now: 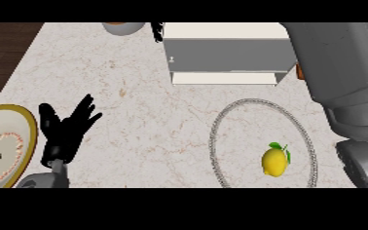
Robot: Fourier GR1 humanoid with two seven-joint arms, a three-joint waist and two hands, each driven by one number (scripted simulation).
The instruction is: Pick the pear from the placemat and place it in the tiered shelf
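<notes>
A yellow pear with a green leaf lies on the round grey-rimmed placemat, toward its lower right. The white tiered shelf stands at the back of the counter, just beyond the placemat, its lower tier facing me. My left hand rests open at the lower left with fingers up, far from the pear. My right forearm runs as a big grey shape down the right edge, beside the shelf and the placemat. Its hand does not show.
A gold-rimmed plate sits at the left edge, touching distance from my left hand. A bowl and a small black object stand at the back, left of the shelf. The counter's edge runs along the far left.
</notes>
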